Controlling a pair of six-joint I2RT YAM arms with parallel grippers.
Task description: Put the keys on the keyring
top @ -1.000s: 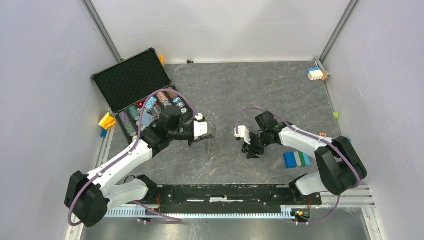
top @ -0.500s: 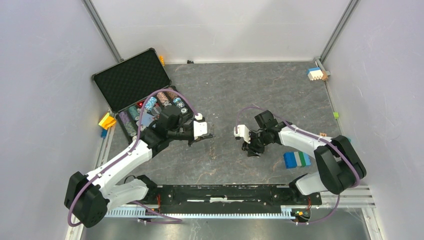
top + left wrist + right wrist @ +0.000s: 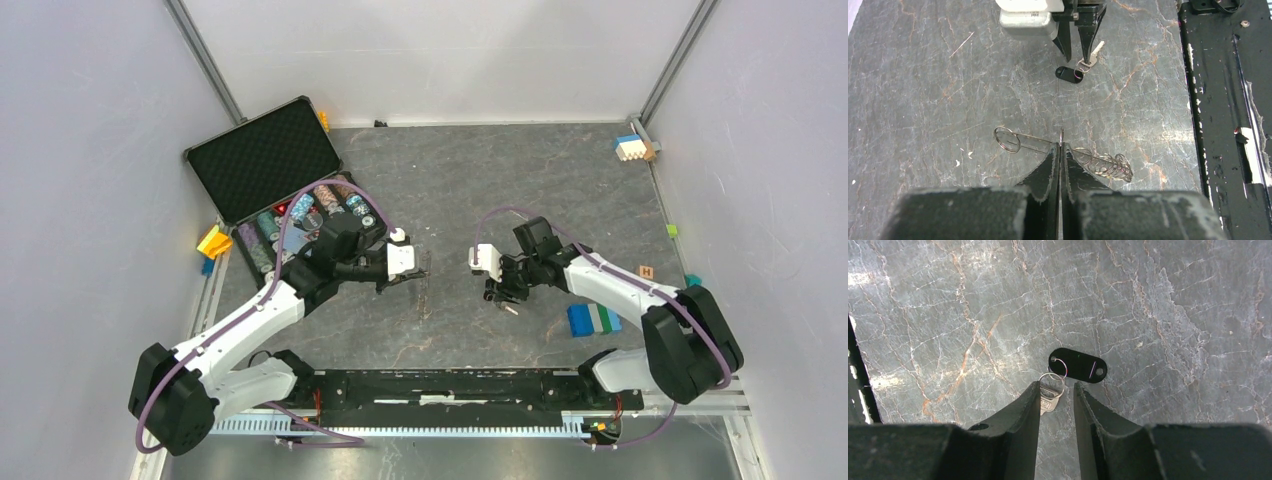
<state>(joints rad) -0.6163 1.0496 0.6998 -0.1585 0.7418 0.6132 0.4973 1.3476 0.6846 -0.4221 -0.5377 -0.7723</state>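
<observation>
Grey veined counter [image 3: 500, 190] stretches between my two arms, and the work sits in that middle stretch. My left pincer [image 3: 1060, 150] is shut tight on the keyring [image 3: 1103, 164], a thin wire piece with a round loop at one end and a spring coil at the other. I grip it near its middle, and a short wire tip pokes up just past my fingertips. The wire is lifted clear of the counter. My right pincer [image 3: 1056, 386] stands a little open and holds nothing. Its fingers straddle the key [image 3: 1048, 402], which lies flat on the counter on a small ring [image 3: 1052, 382], with a black tag [image 3: 1078, 366] just beyond. The key lies apart from the keyring, off to its right.

I judge the step in hand to be picking up the key. To do it well I should come down so the pads close on the key's head, not on the small ring or the tag — a flat key on stone slips out easily, so a low, square grip matters. I would leave the ring exposed beyond my fingertips, since that part must meet the wire's open end. The left pincer should keep the wire steady.
</observation>
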